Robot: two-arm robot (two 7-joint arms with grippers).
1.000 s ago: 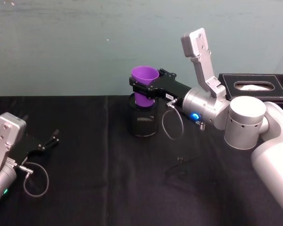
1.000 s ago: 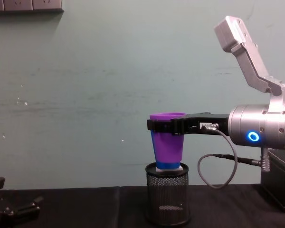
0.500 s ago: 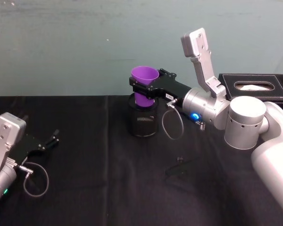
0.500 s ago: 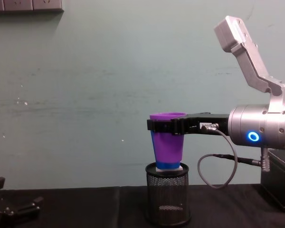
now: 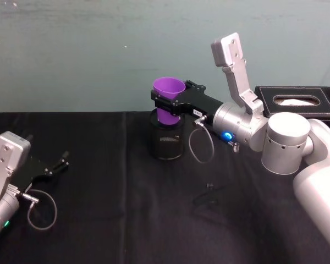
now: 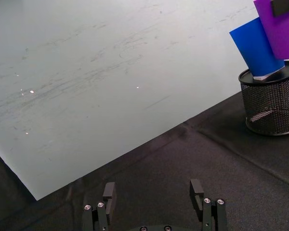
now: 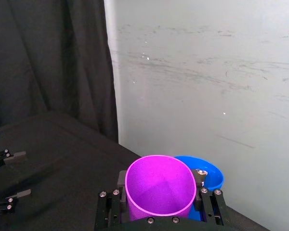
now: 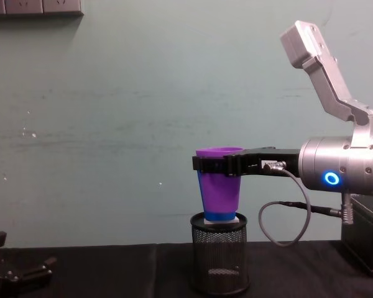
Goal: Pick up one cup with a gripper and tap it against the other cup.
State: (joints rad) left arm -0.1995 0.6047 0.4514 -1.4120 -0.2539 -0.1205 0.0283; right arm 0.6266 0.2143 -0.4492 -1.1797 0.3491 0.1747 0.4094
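My right gripper (image 5: 168,102) is shut on the purple cup (image 5: 168,88) just below its rim and holds it upright over a black mesh pen holder (image 5: 165,144). The blue cup (image 6: 257,45) stands in the top of that holder, close behind the purple cup (image 6: 282,24). In the right wrist view the blue cup's rim (image 7: 212,175) shows right beside the purple one (image 7: 159,185); I cannot tell if they touch. From the chest, a blue band (image 8: 221,216) shows under the purple cup (image 8: 222,192). My left gripper (image 5: 58,165) rests open at the table's left.
A black tissue box (image 5: 297,100) stands at the back right behind my right arm. The table has a black cloth (image 5: 110,220), with a teal wall behind it. A small dark object (image 5: 209,197) lies on the cloth in front of the holder.
My left arm has not moved. The right gripper and both cups have not moved.
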